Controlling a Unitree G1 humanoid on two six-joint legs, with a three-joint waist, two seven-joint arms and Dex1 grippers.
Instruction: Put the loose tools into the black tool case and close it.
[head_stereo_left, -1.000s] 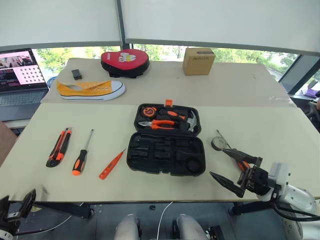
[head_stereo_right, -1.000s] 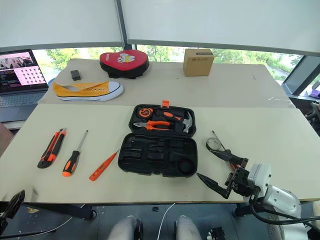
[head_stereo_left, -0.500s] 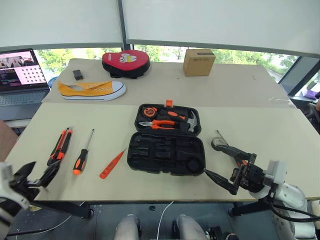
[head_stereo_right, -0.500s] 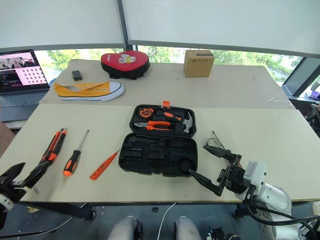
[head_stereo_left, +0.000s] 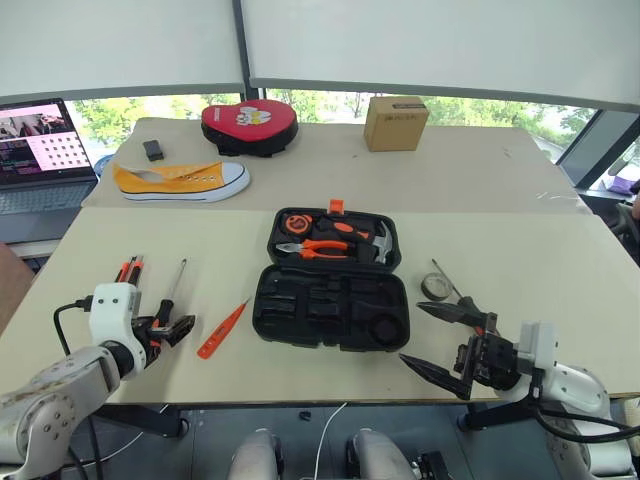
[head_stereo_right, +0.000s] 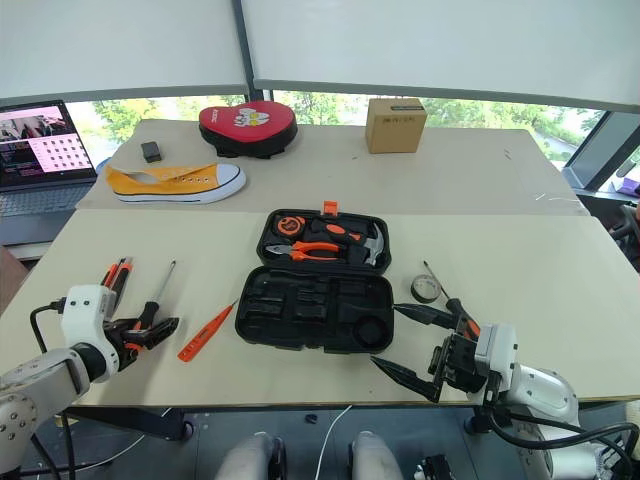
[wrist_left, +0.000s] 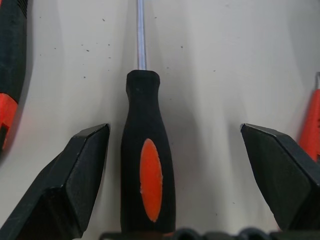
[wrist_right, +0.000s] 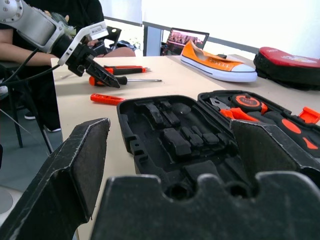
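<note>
Left claw over a screwdriver
The left claw (wrist_left: 165, 150) straddles the screwdriver (wrist_left: 146, 180) handle, spread, seemingly not touching; the right claw (head_stereo_left: 440, 340) gapes empty beside the open tool case (head_stereo_left: 330, 310).

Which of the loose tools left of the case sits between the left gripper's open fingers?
The black-and-orange-handled screwdriver, the middle one; the utility knife and slim orange tester screwdriver lie outside the left gripper.

Two beige tables (head_stereo_left: 520, 230) — windows (head_stereo_left: 300, 105) with white blinds (head_stereo_left: 440, 45) behind, daylight.
</note>
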